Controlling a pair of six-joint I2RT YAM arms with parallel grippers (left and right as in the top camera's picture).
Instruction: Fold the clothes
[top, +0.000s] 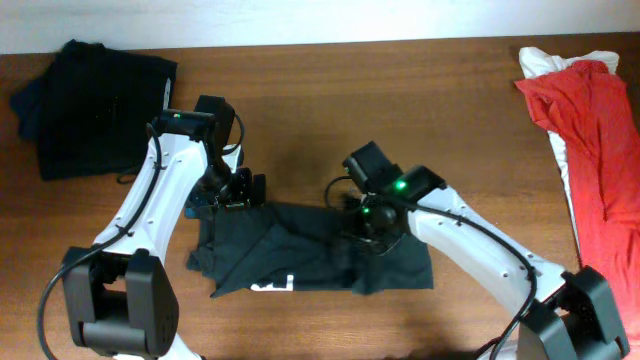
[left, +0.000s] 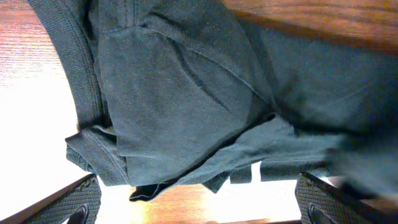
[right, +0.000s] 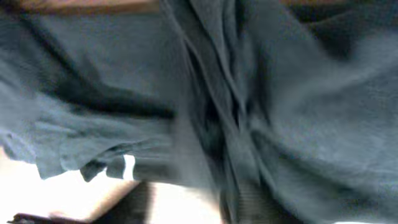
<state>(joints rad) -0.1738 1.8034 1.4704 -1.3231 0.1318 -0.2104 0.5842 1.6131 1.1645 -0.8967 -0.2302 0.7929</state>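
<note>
Centrally on the table (top: 330, 110), a little toward its near edge: one charcoal T-shirt (top: 310, 245), crumpled and partly doubled over, with a scrap of white lettering (top: 278, 285) showing on the side nearest the table's front. Left gripper (top: 235, 190): over the table's middle, left of centre, at the shirt's far-left border; the wrist view shows its fingers (left: 74, 199) spread wide, with ribbed hem and folded cloth beyond them and nothing clamped. Right gripper (top: 372, 235): over the table's middle, right of centre, raised above the tabletop at the shirt; its wrist view is blurred and filled with bunched fabric, so its grip cannot be told. Far-left table corner: one folded black garment (top: 95, 105). Right table edge: red garment (top: 590, 150) lying on white cloth (top: 545, 65).
</note>
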